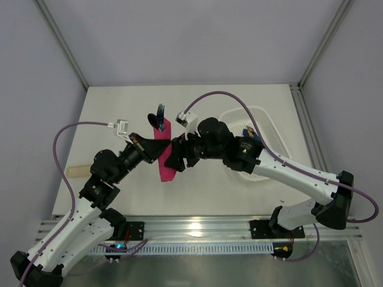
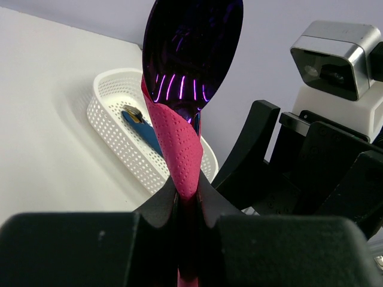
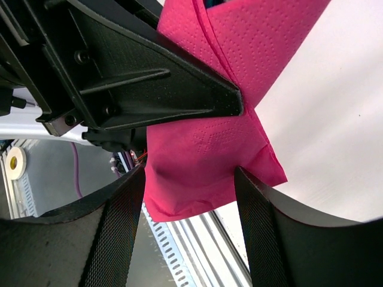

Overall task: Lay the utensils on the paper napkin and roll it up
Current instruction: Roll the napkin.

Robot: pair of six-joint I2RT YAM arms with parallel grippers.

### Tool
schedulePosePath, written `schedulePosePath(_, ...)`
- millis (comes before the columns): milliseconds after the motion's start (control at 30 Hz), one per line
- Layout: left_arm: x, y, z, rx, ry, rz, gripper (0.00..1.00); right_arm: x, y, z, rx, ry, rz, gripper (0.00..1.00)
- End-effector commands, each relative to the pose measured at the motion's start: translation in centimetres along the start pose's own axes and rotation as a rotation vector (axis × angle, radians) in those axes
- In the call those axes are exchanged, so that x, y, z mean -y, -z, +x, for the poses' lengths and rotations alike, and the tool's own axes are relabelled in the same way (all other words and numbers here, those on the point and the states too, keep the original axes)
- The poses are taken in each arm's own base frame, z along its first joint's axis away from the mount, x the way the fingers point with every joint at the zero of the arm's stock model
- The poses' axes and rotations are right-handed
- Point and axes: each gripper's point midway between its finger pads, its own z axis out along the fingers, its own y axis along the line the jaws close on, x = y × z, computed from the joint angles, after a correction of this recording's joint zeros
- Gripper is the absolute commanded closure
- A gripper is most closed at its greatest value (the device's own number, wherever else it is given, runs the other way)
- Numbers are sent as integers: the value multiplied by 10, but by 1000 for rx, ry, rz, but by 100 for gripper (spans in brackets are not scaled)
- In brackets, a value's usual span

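The magenta paper napkin [image 1: 163,156] is wrapped lengthwise round the dark purple utensils, whose heads [image 1: 159,117] stick out at its far end. My left gripper [image 1: 155,149] is shut on this bundle. In the left wrist view the glossy spoon head [image 2: 191,54] rises above the napkin wrap [image 2: 179,149] pinched in my left gripper [image 2: 188,200]. My right gripper [image 1: 175,159] is open. Its fingers stand on either side of the napkin's loose near end [image 3: 203,161] without pressing it, and my right gripper [image 3: 188,203] sits just below the left gripper's black finger [image 3: 149,84].
A white perforated basket [image 1: 266,122] at the right holds a blue flat strip [image 1: 251,133]; the basket also shows in the left wrist view [image 2: 114,137]. A pale beige stick [image 1: 78,170] lies at the table's left edge. The two arms are close together at mid-table.
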Motion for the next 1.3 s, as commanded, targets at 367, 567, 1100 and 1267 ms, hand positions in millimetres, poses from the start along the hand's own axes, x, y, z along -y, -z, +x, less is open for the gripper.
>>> schedulePosePath(367,39,2,-34,110,25,128,100,-33,1,-8,62,-4,-181,36)
schedulePosePath(567,40,3,-37,122,32,126,100,-36,6,-4,72,-13,-209,36)
schedulePosePath(1100,40,3,-41,148,64,127,100,-57,9,-1,94,-33,-351,42)
schedulePosePath(1267,43,4,-43,156,72,140,100,-54,7,4,97,-36,-351,43)
